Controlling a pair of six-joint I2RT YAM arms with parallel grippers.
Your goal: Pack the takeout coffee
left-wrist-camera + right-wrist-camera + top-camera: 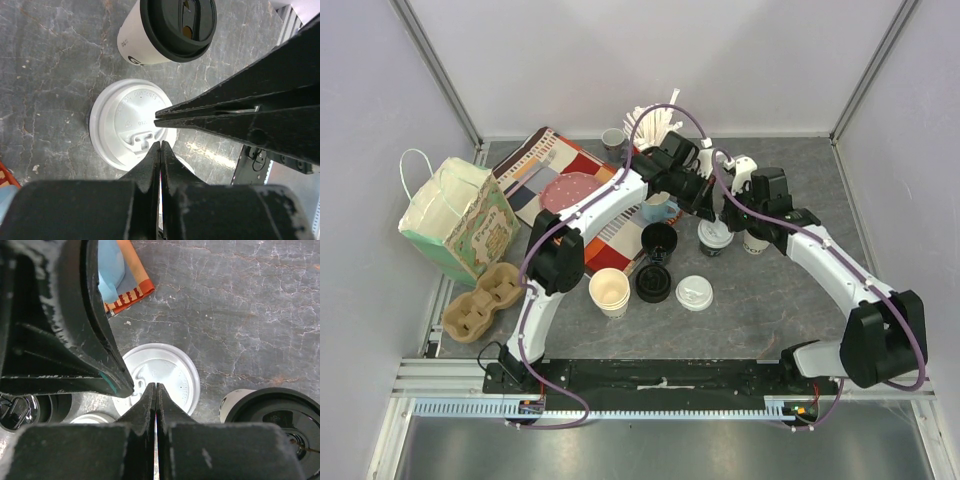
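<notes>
A paper cup with a white lid stands mid-table, and a paper cup with a black lid stands just to its right. My left gripper and right gripper are both shut and empty, with their tips meeting over the white lid. In the left wrist view my left gripper points at the white lid, and the black-lidded cup is beyond. In the right wrist view my right gripper is over the white lid, with the black-lidded cup at the right. I cannot tell whether the tips touch the lid.
A loose white lid, a loose black lid, an open paper cup and a glossy black mug lie in front. A light-blue mug stands on a patterned cloth. A cardboard cup carrier and a paper bag are at the left.
</notes>
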